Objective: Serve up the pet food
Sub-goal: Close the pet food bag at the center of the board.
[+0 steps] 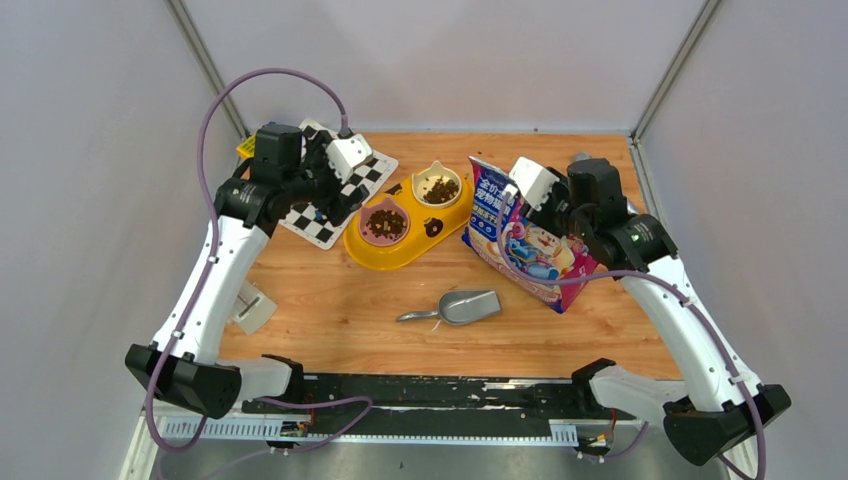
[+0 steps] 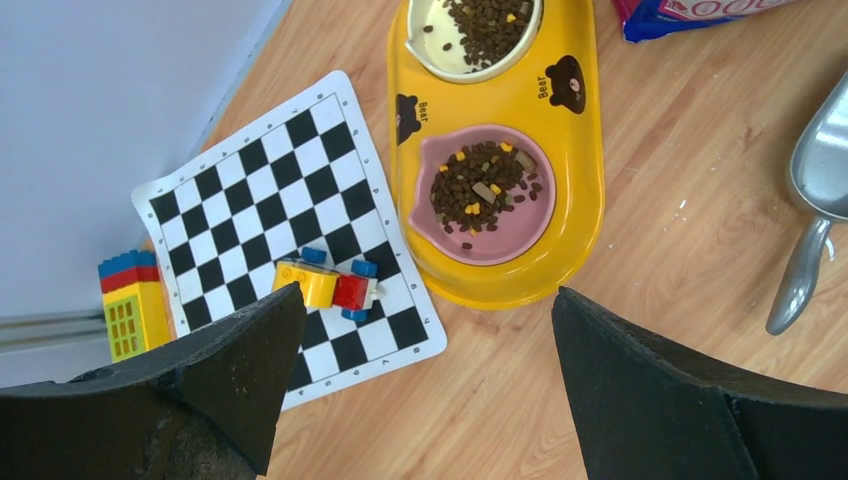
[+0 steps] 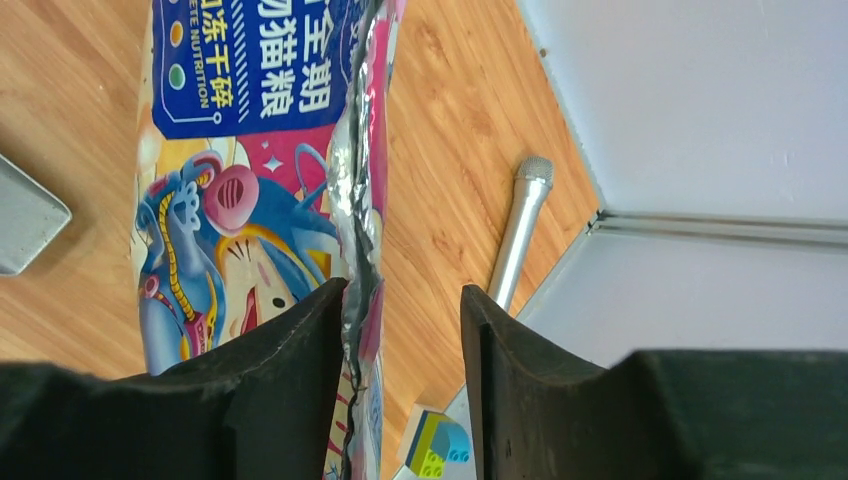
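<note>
So the pet food (image 2: 480, 190) is sitting in both bowls of the yellow feeder (image 2: 575, 150), which is lying toward the far edge of the desk (image 1: 330, 300), a little left of the middle. There's a brown pile with a few yellow bits showing in the pink bowl (image 2: 500, 245), and another pile in the cream bowl (image 2: 425, 45) just behind it. The left hand (image 2: 428, 300) is hovering above the near end of the feeder with its fingers spread wide apart, not touching anything. Over toward the far right corner, the blue-and-pink cat bag (image 3: 250, 100) is standing up and leaning a bit. The right hand (image 3: 402, 290) is sitting at its top with its fingers apart. The foil edge is running between them and resting against one finger, while the other is standing clear of it, so it isn't looking like a pinch. The grey scoop (image 1: 465, 306) is lying flat near the middle of the desk, closer to the near edge, with its handle pointing toward the left edge. A checkered mat (image 2: 250, 190) is lying by the far left corner with a little toy car (image 2: 325, 287) on it and a block stack (image 2: 135, 305) just off its edge. A silver microphone-looking thing (image 3: 520, 225) is lying behind the bag by the right edge.
</note>
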Controlling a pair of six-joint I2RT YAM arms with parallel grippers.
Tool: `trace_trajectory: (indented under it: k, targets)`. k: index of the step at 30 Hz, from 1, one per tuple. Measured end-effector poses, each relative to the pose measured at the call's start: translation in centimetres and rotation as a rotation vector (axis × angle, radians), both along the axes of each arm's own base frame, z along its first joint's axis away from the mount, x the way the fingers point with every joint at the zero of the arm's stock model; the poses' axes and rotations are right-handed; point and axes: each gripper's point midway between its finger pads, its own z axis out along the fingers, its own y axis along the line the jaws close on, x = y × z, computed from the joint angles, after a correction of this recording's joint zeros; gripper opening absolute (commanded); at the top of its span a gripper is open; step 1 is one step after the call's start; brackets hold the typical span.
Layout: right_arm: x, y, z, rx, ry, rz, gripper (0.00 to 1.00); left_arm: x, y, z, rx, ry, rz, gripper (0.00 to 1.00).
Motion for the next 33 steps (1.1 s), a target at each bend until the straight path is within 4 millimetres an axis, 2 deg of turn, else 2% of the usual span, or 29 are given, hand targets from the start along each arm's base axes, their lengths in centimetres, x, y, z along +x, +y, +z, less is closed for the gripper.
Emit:
trace_trajectory:
  k: [6, 7, 8, 9, 10, 17, 18, 19, 20, 22, 26, 27, 28, 29, 30, 31, 33]
  targets:
    - [0.5, 0.7, 0.3, 0.022, 0.001, 0.011, 0.43, -0.2, 0.1, -0.1, -0.002, 0.009, 0.0, 1.0]
    - [0.6, 0.8, 0.2, 0.02, 0.005, 0.012, 0.37, -0.2, 0.1, -0.1, -0.003, 0.01, -0.001, 1.0]
    - [0.7, 0.8, 0.0, 0.018, 0.011, 0.012, 0.27, -0.3, 0.1, -0.1, -0.004, 0.01, -0.001, 1.0]
    - [0.8, 0.9, -0.2, 0.016, 0.018, 0.012, 0.05, -0.3, 0.1, 0.0, -0.005, 0.008, -0.002, 1.0]
    - [0.9, 1.0, -0.4, 0.015, 0.025, 0.013, 0.0, -0.3, 0.1, 0.0, -0.005, 0.008, -0.002, 1.0]
    - [0.9, 1.2, -0.9, 0.014, 0.041, 0.004, 0.0, -0.3, 0.2, 0.1, -0.008, 0.008, -0.003, 1.0]
    - [0.9, 1.2, -0.9, 0.015, 0.041, 0.004, 0.14, -0.3, 0.2, 0.1, -0.009, 0.007, -0.002, 1.0]
    - [0.9, 1.2, -0.9, 0.016, 0.041, 0.004, 0.35, -0.3, 0.2, 0.1, -0.009, 0.008, -0.002, 1.0]
    - [0.8, 1.3, -0.9, 0.019, 0.043, 0.004, 0.48, -0.3, 0.2, 0.1, -0.009, 0.008, -0.002, 1.0]
    - [0.8, 1.5, -0.8, 0.029, 0.043, 0.002, 0.55, -0.3, 0.2, 0.1, -0.01, 0.008, -0.003, 1.0]
    - [0.9, 2.6, -0.8, 0.033, 0.041, 0.027, 0.55, -0.3, 0.2, 0.1, -0.012, 0.009, -0.005, 1.0]
    - [1.0, 2.9, -0.9, 0.034, 0.041, 0.033, 0.52, -0.3, 0.2, 0.1, -0.012, 0.009, -0.005, 1.0]
    - [1.1, 3.2, -1.0, 0.035, 0.041, 0.038, 0.43, -0.4, 0.2, 0.1, -0.012, 0.009, -0.005, 1.0]
    - [1.3, 3.5, -1.1, 0.035, 0.041, 0.04, 0.29, -0.3, 0.2, 0.1, -0.013, 0.009, -0.005, 1.0]
    - [1.5, 3.7, -1.2, 0.035, 0.039, 0.039, 0.06, -0.4, 0.2, 0.1, -0.013, 0.009, -0.005, 1.0]
    - [1.8, 3.9, -1.3, 0.034, 0.038, 0.039, 0.0, -0.4, 0.2, 0.1, -0.013, 0.009, -0.006, 1.0]
    - [2.4, 4.1, -1.4, 0.037, 0.033, 0.026, 0.0, -0.4, 0.1, 0.1, -0.015, 0.01, -0.009, 1.0]
